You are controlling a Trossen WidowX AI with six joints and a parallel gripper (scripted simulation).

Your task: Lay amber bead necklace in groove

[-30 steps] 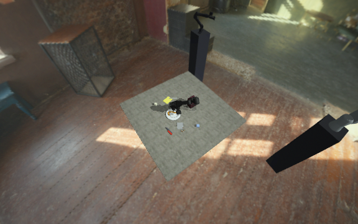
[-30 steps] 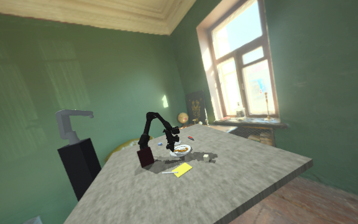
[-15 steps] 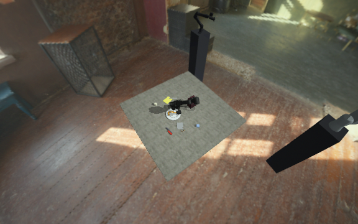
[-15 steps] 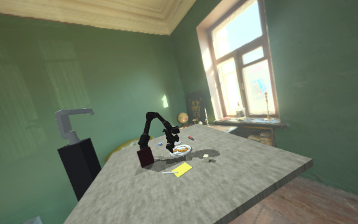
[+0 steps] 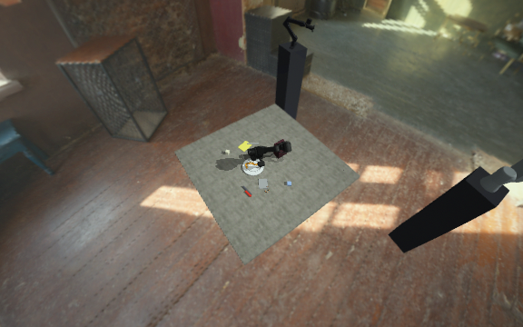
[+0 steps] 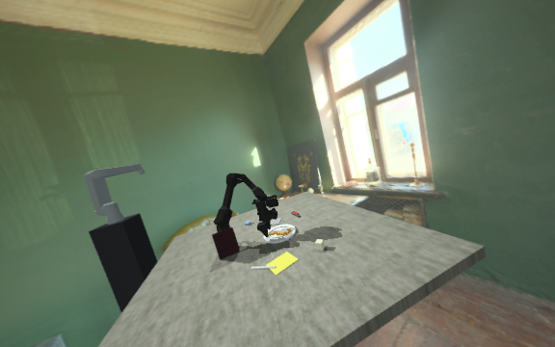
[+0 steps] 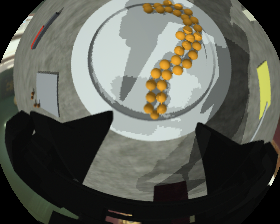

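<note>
The round white bead board lies on the table with a thin ring groove. The amber bead necklace lies bunched on it as a narrow double strand. In the wrist view its far part curves along the groove's upper right, over or just inside it. The rest cuts inward across the inner disc, and its near end touches or nearly touches the groove's near edge. My gripper is wide open and empty, its fingertips on either side of that near end; their height above the board is unclear.
A yellow note with a white pen and a cream cube lie to one side. A grey square, a red knife and a blue block lie across the board.
</note>
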